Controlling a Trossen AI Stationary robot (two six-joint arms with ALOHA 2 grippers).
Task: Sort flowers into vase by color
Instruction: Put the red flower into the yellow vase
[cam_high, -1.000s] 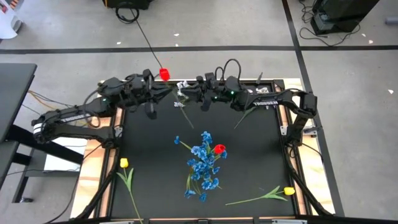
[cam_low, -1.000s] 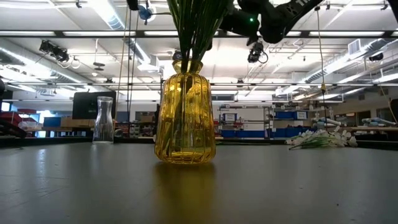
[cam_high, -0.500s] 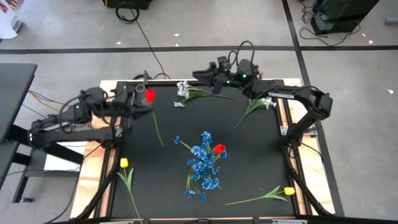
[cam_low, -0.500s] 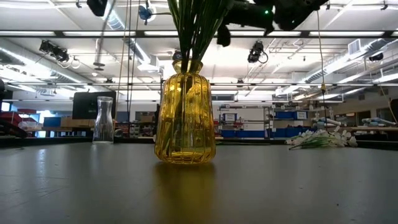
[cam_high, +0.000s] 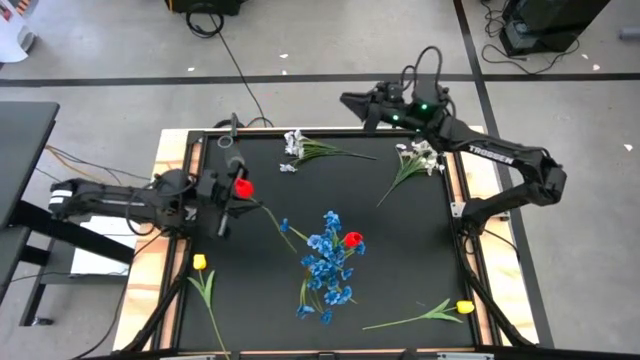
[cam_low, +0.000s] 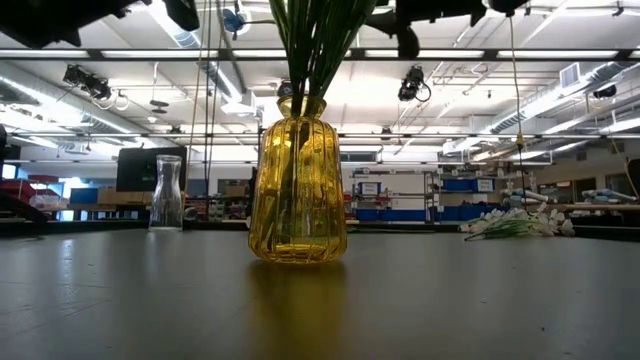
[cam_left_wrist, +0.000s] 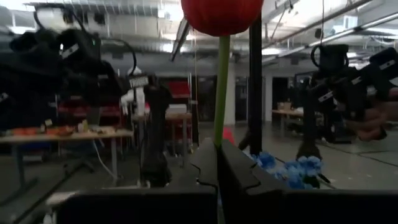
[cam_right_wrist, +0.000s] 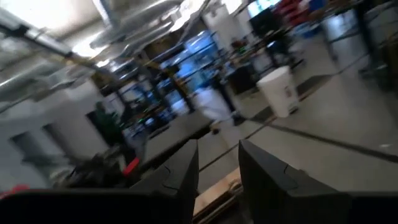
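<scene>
Moved since earlier: left arm drawn back from the far edge toward the table's left side, red tulip carried along; right arm swung away to the far right corner, nothing in it.
Left gripper (cam_left_wrist: 217, 163): closed tight on the stem just under the bloom; wrist view shows fingers pinched together on the green stem.
Red tulip (cam_high: 243, 187): held clear of the table near the left edge, stem trailing toward the centre; grip close to the head probably keeps the bloom steady for the carry.
Right gripper (cam_right_wrist: 217, 163): fingers partly apart, gap between them bare; parked beyond the far edge, likely to leave the middle free.
Yellow vase (cam_low: 297, 190): upright mid-table in the low view, green stems already in it.
Blue flowers (cam_high: 326, 262): cluster over the table's centre, likely the bunch standing in that vase, second red bloom showing among them.
Clear vase (cam_low: 167, 192): far left in the low view, nothing visible in it; possible target for red.
White flowers (cam_high: 300, 147): lying loose near the far edge, another white spray further right.
Yellow tulips (cam_high: 200, 263): one near left, one near right, both flat on the table.
Stage: sorting partway; several stems unsorted.
</scene>
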